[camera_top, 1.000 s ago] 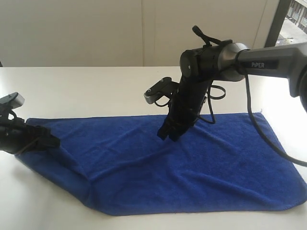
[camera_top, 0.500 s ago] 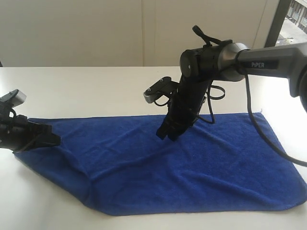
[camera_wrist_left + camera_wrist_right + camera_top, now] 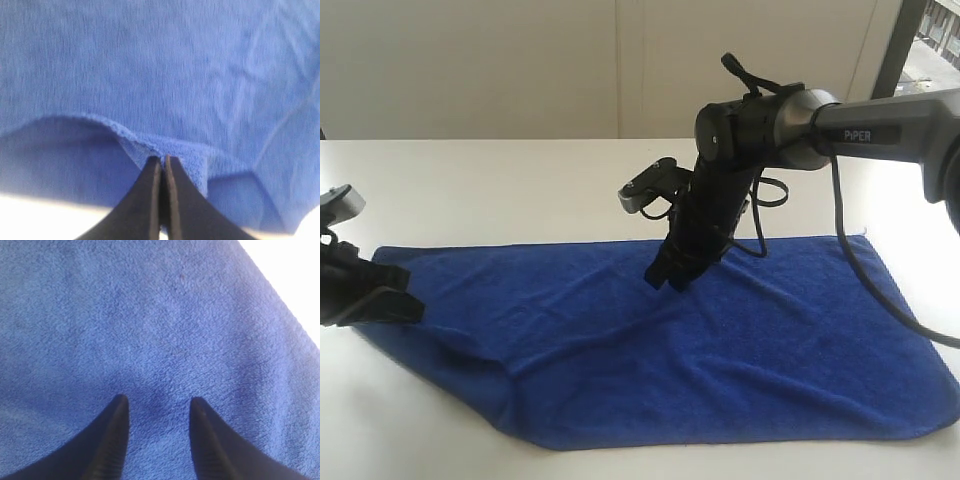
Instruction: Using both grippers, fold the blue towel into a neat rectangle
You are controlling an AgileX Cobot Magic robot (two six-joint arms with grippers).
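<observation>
1. Two grippers of mine show in the exterior view. The blue towel (image 3: 700, 350) lies spread across the white table (image 3: 520, 190), rumpled at its left end. My left gripper (image 3: 410, 306) sits low at that left edge, but from here I cannot tell how its fingers stand. My right gripper (image 3: 665, 278) points down over the towel's middle, nearer the far edge. Only this view carries writing: "PiPER" in white on my right arm (image 3: 905, 120).
2. The left wrist view settles what the exterior view leaves unclear. My left gripper (image 3: 161, 161) has its fingers pressed together on a raised fold at the blue towel's (image 3: 160, 75) edge, with a strip of table (image 3: 50, 212) below it.
3. In the right wrist view, my right gripper (image 3: 157, 402) has its fingers spread apart and holds nothing. Blue towel (image 3: 150, 315) fills the gap between them, shadowed there. I cannot tell whether the tips touch it. A corner of table (image 3: 295, 270) shows past the towel's edge.
</observation>
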